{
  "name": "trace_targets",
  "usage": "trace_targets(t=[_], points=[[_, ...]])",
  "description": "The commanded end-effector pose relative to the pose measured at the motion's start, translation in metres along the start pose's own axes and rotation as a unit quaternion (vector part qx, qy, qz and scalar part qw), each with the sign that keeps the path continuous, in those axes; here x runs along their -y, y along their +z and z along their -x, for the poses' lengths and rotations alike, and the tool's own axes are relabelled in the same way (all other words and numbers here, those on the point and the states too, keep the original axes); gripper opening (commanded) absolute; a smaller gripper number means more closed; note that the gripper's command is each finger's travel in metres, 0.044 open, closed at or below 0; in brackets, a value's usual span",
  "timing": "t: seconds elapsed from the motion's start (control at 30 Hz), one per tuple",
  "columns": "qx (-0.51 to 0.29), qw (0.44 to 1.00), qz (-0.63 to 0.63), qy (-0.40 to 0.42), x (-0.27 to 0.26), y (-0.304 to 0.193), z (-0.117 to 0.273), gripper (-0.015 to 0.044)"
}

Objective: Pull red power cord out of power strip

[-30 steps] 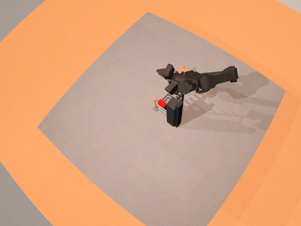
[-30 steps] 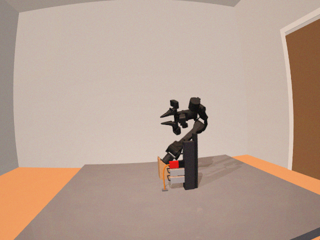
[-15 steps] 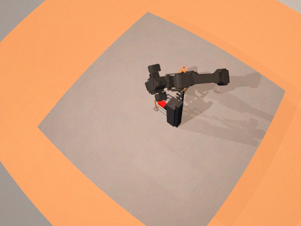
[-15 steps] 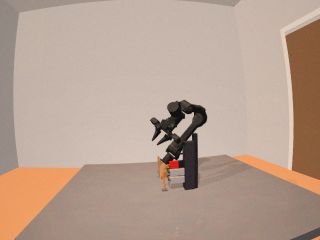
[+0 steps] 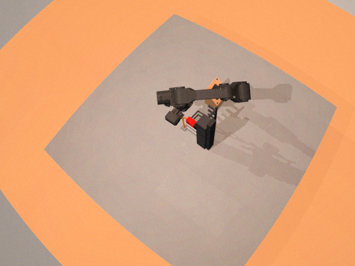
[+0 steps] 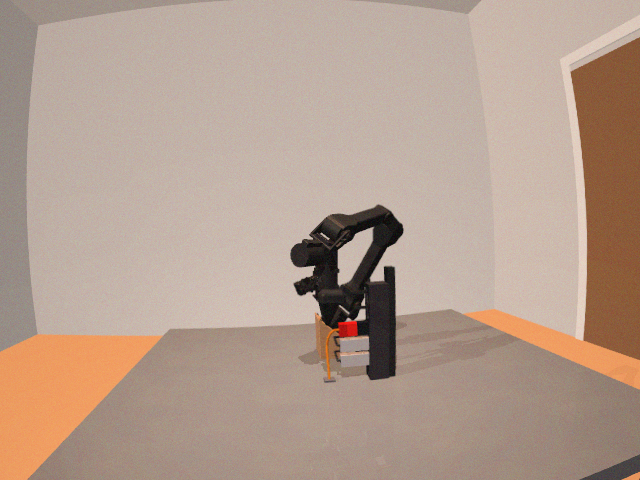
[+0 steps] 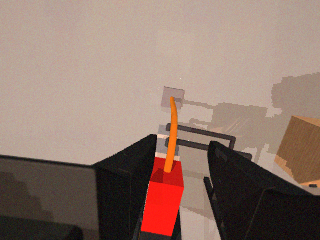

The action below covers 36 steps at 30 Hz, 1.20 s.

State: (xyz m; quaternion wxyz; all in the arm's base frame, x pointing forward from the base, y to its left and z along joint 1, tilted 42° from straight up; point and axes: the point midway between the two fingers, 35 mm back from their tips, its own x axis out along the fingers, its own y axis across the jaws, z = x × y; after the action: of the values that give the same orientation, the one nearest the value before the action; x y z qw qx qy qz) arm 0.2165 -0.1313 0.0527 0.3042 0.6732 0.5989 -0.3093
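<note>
The red plug (image 5: pixel 191 121) (image 6: pixel 347 328) (image 7: pixel 162 209) sticks out sideways about halfway up the upright black power strip (image 5: pixel 204 133) (image 6: pixel 379 330). A dark piece shows between plug and strip in the exterior view. The orange cord (image 5: pixel 183 123) (image 6: pixel 328 356) (image 7: pixel 173 131) arches from the plug's outer end down to a small grey pad (image 5: pixel 183 128) (image 6: pixel 329 379) (image 7: pixel 173 96). My gripper (image 7: pixel 182 144) points down and is partly open and empty. In the wrist view its fingers lie either side of the red plug, nearer the camera; I see no contact. The top and exterior views do not show the fingertips clearly.
Two light grey blocks (image 6: pixel 354 344) stick out from the strip below the plug. Thin dark bent bars (image 5: pixel 197 114) (image 7: pixel 205 135) run beside them. A wooden block (image 5: pixel 217 82) (image 7: pixel 302 150) stands near the arm's base. A thin dark post (image 6: pixel 389 272) stands behind the strip.
</note>
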Motion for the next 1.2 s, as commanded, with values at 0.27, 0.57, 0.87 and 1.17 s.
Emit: trace_targets(t=[0.27, 0.57, 0.87, 1.17], points=[[-0.026, 0.999, -0.043, 0.006, -0.003, -0.004, -0.002, 0.016], [-0.026, 0.999, -0.043, 0.006, -0.005, -0.018, -0.001, 0.016], [-0.026, 0.999, -0.043, 0.006, -0.006, -0.033, -0.001, 0.016], [-0.027, 0.999, -0.043, 0.006, -0.007, -0.043, 0.0, 0.016]])
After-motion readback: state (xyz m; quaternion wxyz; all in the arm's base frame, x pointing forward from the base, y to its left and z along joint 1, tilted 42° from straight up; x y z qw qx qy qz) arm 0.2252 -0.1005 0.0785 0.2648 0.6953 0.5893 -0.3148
